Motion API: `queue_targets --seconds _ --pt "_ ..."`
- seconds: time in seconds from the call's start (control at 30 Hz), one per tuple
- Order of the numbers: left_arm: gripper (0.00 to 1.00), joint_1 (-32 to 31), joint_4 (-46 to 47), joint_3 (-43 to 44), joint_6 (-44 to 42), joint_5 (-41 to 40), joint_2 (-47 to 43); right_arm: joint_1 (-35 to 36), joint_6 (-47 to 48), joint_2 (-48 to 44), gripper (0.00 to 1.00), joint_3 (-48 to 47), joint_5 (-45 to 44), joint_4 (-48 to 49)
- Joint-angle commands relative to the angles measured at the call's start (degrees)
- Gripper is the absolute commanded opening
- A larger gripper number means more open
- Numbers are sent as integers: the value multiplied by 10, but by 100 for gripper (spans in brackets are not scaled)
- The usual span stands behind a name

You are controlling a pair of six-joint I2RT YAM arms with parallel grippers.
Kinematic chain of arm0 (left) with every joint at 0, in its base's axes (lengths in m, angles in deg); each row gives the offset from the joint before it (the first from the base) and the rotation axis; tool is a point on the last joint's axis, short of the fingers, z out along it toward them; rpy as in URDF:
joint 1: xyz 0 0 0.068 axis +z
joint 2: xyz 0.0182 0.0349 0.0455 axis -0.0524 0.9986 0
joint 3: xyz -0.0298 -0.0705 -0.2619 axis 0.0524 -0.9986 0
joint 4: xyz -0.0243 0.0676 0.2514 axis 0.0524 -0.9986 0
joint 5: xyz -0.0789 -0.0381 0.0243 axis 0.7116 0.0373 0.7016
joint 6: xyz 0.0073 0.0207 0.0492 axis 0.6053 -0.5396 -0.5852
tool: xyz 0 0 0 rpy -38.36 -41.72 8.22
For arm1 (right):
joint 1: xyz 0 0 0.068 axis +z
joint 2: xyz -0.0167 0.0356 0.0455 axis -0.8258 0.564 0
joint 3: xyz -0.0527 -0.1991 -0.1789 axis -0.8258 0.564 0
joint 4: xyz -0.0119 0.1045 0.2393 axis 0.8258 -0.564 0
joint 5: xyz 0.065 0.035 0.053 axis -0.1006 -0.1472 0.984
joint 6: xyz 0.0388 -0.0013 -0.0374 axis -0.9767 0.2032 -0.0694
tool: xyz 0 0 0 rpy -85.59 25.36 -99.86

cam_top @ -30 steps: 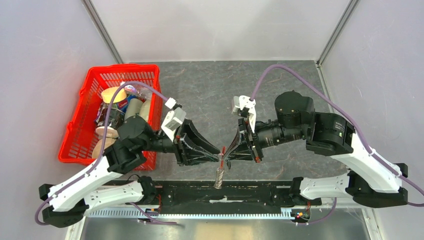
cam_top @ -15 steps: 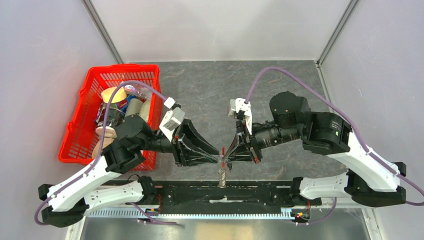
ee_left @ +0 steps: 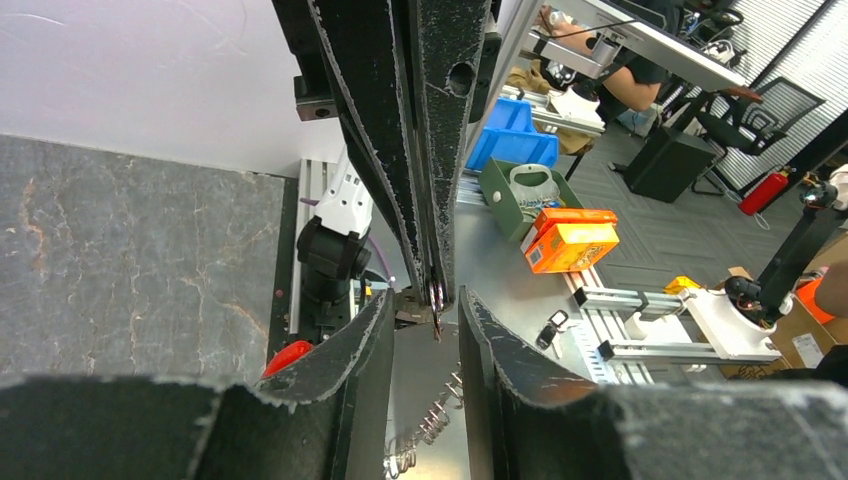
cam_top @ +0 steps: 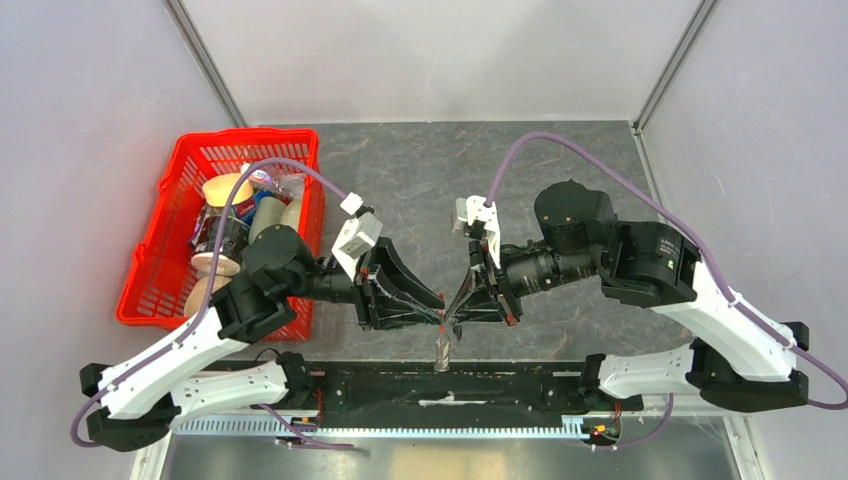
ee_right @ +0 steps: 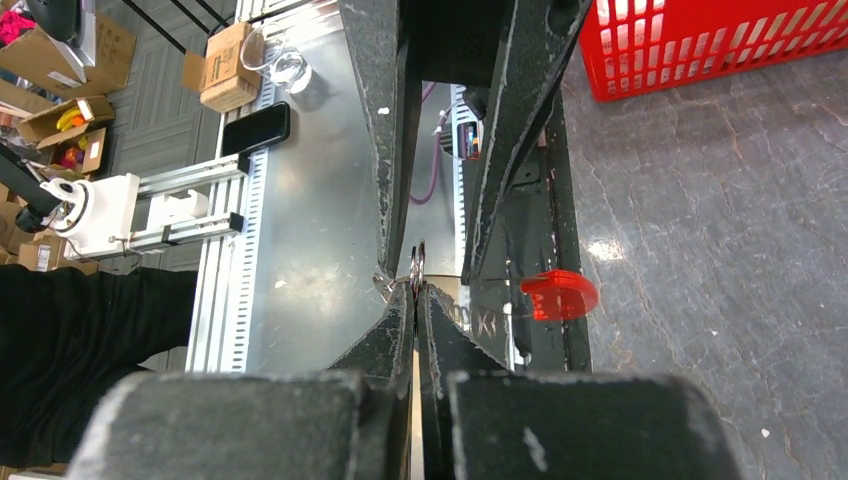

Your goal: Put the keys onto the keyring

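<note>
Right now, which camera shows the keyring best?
Top external: the keyring hangs in full below where the left tool and right tool meet. Left wrist catches only some of its jagged rings, low in frame; right wrist, just a small ring at the tips.

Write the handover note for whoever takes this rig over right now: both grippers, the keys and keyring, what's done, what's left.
Left gripper: jaws apart. A thin wire seems to span their tips, but I cannot tell whether they grip it.
Right gripper: jaws shut on a small metal ring, held in the air between the left jaws.
Keyring: its row of rings hangs below the two meeting grippers.
Keys: a red key head or fob shows beside the gripper tips.
Done: the grippers meet tip to tip around the metalwork.
Left: no view shows the keys threaded on, so check that, then finish threading.
</note>
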Motion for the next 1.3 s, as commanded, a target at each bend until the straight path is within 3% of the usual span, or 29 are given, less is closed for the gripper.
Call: queue_targets --seconds 0.0,0.43,0.57,0.67,1.0,1.27 --pt "36 -1 -5 24 -24 13 2 1 13 4 0 -31 12 9" --pt "28 -1 -7 26 -26 13 7 1 26 8 0 -31 16 -3" --pt "17 -1 -6 26 -26 17 12 1 27 8 0 -31 17 -4" --pt "2 -1 -5 25 -29 20 13 1 29 8 0 -32 17 -5" --pt "2 -1 22 6 -26 2 -3 2 31 -1 1 -26 3 4" --pt "2 -1 52 -23 -13 -52 -32 2 25 -8 35 -26 -14 20"
